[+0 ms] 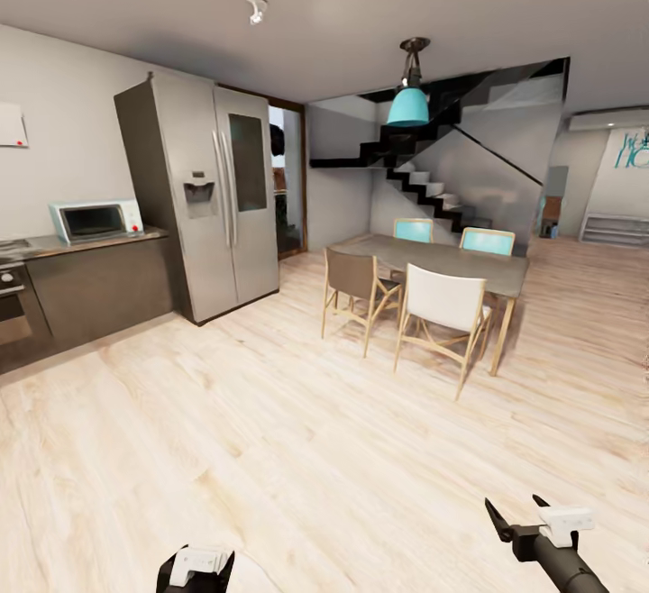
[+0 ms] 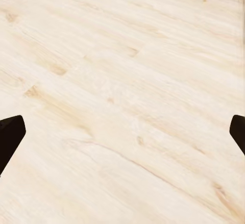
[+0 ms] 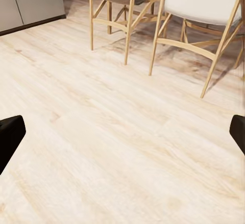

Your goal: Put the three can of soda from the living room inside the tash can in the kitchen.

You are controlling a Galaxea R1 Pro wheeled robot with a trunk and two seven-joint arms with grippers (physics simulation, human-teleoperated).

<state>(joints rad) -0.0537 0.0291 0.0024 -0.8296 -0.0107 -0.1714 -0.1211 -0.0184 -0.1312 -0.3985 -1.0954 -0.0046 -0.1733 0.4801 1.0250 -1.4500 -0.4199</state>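
I am in the kitchen (image 1: 108,287), looking over a wide run of pale wood-plank floor (image 1: 297,449) with open room ahead and to both sides. I count one steel double-door fridge (image 1: 212,196), smooth and boxy, standing at the end of one dark counter (image 1: 90,282), which carries one white microwave (image 1: 95,220) near its fridge end. One grey-topped dining table (image 1: 451,261) on slim wooden legs has four chairs round it: two with teal backs on the far side, one brown (image 1: 353,285) and one white (image 1: 443,312) on the near side. One teal pendant lamp (image 1: 408,104) hangs above it, and one dark staircase (image 1: 424,169) climbs behind.

No soda cans or bin are in sight from here.

My left tool (image 2: 122,132) has its dark fingers spread wide over bare floor, holding nothing. My right tool (image 3: 122,132) is likewise spread and empty, facing the near chairs' legs.
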